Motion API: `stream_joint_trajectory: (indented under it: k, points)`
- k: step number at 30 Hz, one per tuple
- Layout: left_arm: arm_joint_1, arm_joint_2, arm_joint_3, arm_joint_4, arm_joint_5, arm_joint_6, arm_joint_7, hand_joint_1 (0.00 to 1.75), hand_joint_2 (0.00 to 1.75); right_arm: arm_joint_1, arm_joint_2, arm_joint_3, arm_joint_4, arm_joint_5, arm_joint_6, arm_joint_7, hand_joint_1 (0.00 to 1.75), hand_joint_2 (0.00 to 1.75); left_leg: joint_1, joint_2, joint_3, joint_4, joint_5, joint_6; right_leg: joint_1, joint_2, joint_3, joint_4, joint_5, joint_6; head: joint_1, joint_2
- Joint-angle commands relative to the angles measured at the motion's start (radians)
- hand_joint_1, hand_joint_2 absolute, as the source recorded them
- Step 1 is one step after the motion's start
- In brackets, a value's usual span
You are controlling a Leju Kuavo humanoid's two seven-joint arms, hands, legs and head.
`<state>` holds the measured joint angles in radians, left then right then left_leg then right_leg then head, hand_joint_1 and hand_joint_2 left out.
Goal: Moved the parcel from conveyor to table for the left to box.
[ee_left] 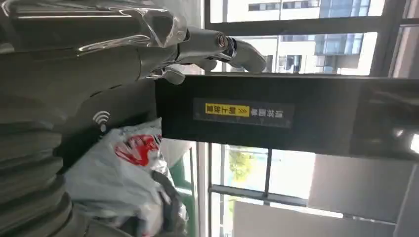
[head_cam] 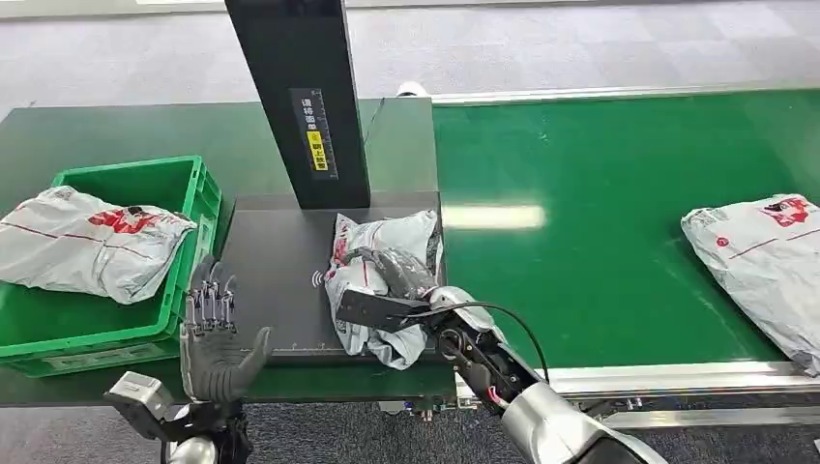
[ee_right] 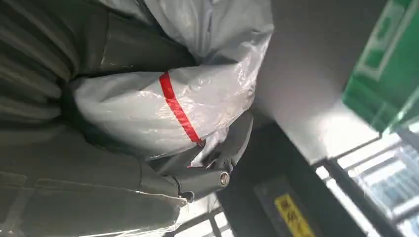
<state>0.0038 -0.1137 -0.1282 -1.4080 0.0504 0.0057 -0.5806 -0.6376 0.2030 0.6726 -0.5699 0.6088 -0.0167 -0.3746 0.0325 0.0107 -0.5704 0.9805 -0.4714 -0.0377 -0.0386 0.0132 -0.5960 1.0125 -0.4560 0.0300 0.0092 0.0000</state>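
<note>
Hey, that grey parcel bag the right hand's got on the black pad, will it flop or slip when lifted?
Likely floppy: the grey parcel bag crumples and folds under the right hand. Its glossy film probably slides. It looks soft, not fragile.

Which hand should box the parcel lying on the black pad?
Left. The left hand hangs open beside the green crate, between it and the parcel; the right hand grips that parcel, farther from the crate.

Yellow-and-white label on black post (head_cam: 314, 130), lettering illegible, wireless symbol on platform (head_cam: 316, 279)
</note>
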Motion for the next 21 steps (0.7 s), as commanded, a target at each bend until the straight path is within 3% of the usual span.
stream_joint_trajectory:
  k: [1,21]
  points:
    - [-0.095,0.004,-0.041,0.122,0.005,-0.012,0.010,0.00,1.75,-0.034,0.018,0.099,0.138,-0.015,0.029,-0.107,1.75,1.75,0.000,-0.004,0.003,-0.002,0.001,0.003,0.001,-0.004,0.004,-0.002,0.000,-0.004,0.000,0.000]
    - [-0.097,0.004,-0.041,0.122,0.006,-0.012,0.010,0.00,1.75,-0.036,0.017,0.095,0.129,-0.019,0.012,-0.119,1.75,1.75,0.000,0.000,0.002,-0.001,0.000,0.002,0.000,-0.001,0.002,0.000,0.000,-0.002,0.000,0.000]
